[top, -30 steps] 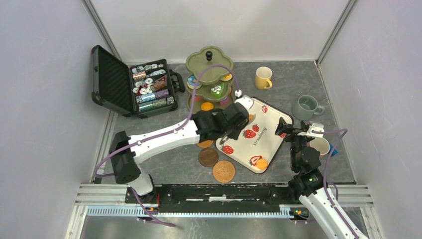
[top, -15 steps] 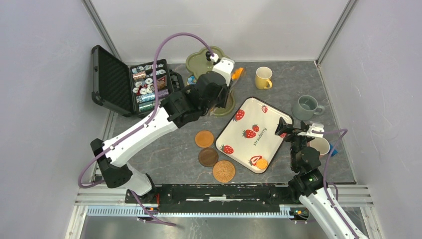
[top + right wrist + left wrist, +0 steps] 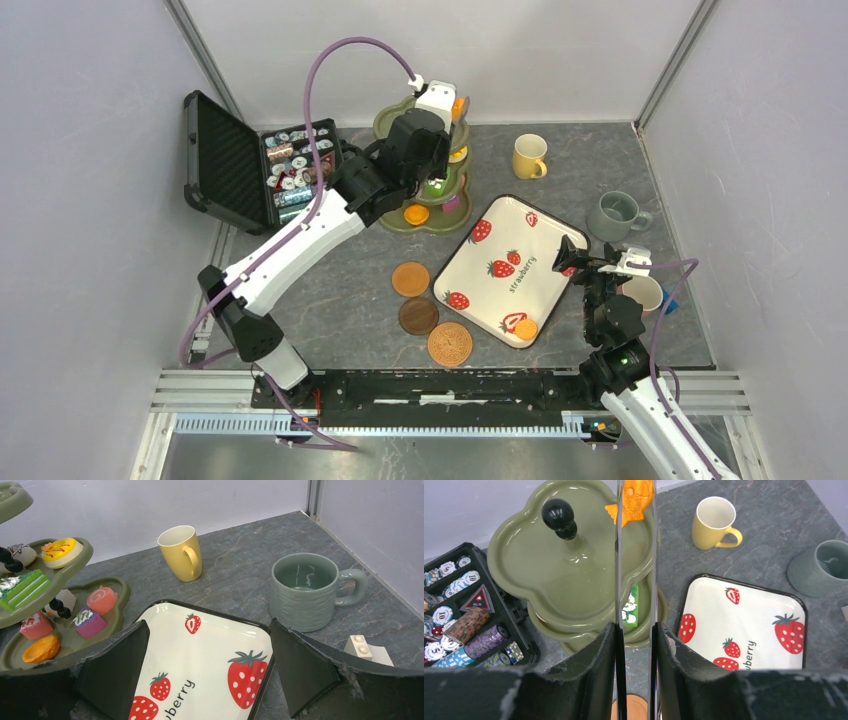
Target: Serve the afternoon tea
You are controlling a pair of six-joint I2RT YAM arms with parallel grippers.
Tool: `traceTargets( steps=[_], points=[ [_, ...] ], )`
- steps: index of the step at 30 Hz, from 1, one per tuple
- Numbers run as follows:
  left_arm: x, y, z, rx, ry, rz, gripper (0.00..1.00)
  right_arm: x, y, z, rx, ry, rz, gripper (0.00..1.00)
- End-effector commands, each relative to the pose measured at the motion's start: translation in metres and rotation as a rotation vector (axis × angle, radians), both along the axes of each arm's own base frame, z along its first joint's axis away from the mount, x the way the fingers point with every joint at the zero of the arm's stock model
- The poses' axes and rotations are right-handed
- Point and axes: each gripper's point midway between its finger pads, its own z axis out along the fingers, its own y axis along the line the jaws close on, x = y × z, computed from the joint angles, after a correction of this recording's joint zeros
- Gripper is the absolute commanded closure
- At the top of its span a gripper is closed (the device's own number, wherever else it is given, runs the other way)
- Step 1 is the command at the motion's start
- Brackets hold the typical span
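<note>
Left fingers [image 3: 591, 672] were clenched on an orange fish-shaped cake [image 3: 636, 497], held at the tips. The cake was over the right rim of the top tier of the olive-green stand [image 3: 549, 575], beside its black knob [image 3: 558, 514]. Cannot tell if the cake touched the tier.

Right fingers [image 3: 117, 672] were spread wide with nothing between them, well above the right edge of the strawberry tray [image 3: 500, 265].

The stand stood at the back of the table [image 3: 350, 310], just right of the open black chip case [image 3: 300, 175]. The lower tiers carried a yellow donut [image 3: 62, 549], a green-and-white slice [image 3: 22, 587], a pink roll [image 3: 101, 600], a purple cake [image 3: 90, 621], a red cake [image 3: 35, 626] and an orange tart [image 3: 40, 649].

One small orange cake [image 3: 525, 329] lay on the tray's near corner.

The yellow mug [image 3: 528, 156] stood upright behind the tray, and the grey-green mug [image 3: 615, 215] upright to the tray's right. A third mug [image 3: 642, 292] was near the right arm, partly hidden, colour unclear.

Three brown coasters [image 3: 418, 315] lay in a row left of the tray, bare, the nearest one [image 3: 449, 343] the largest.
</note>
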Motion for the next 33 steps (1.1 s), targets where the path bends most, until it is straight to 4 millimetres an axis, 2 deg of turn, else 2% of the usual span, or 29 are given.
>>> traceTargets(
  steps=[1, 6, 14, 23, 28, 33],
  points=[
    [0.012, -0.001, 0.015, -0.005, -0.052, 0.028, 0.71, -0.001, 0.001, 0.012, 0.02, -0.038, 0.005, 0.02],
    [0.01, 0.004, 0.002, -0.002, -0.027, 0.047, 0.69, -0.001, 0.001, 0.011, 0.023, -0.039, 0.004, 0.02],
    [0.006, 0.008, -0.004, -0.001, -0.013, 0.056, 0.62, -0.001, 0.001, 0.01, 0.021, -0.036, 0.003, 0.02],
    [0.003, 0.015, 0.01, -0.011, -0.037, 0.061, 0.49, 0.0, 0.002, 0.009, 0.02, -0.032, 0.008, 0.02],
    [-0.002, 0.015, 0.022, -0.038, -0.046, 0.041, 0.48, 0.0, 0.003, 0.01, 0.02, -0.033, 0.011, 0.02],
    [-0.016, 0.002, 0.031, -0.09, -0.029, -0.061, 0.48, 0.001, 0.004, 0.006, 0.017, -0.024, 0.013, 0.02]
  ],
)
